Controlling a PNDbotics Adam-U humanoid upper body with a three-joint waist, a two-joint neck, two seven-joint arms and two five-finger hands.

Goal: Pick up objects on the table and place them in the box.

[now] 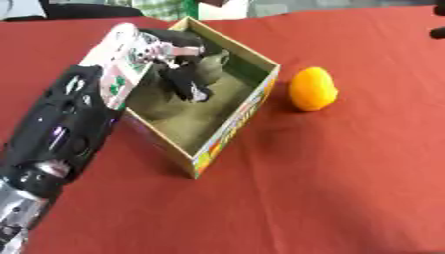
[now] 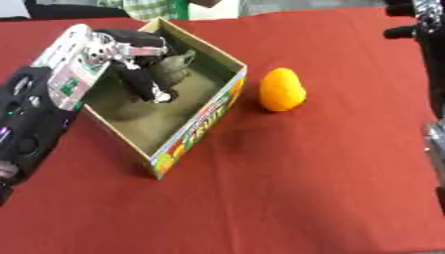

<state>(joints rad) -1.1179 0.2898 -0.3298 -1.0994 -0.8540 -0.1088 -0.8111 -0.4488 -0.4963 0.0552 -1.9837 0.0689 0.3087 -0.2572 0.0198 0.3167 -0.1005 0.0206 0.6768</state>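
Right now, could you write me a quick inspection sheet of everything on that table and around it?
Surface: table under a red cloth, lying flat.
Job's things: open cardboard box with a printed front wall; an orange fruit on the cloth to the box's right, apart from it; a grey object inside the box by the far wall, too dim to identify.
Clutter: nothing seen.
Hands: left hand reaches down into the box, fingers curled, next to the grey object; whether it holds it cannot be told. Right hand shows only partly at the upper right edge, fingers unclear.
Cables: nothing seen.
Surroundings: a person's clothing at the far edge, touching nothing.
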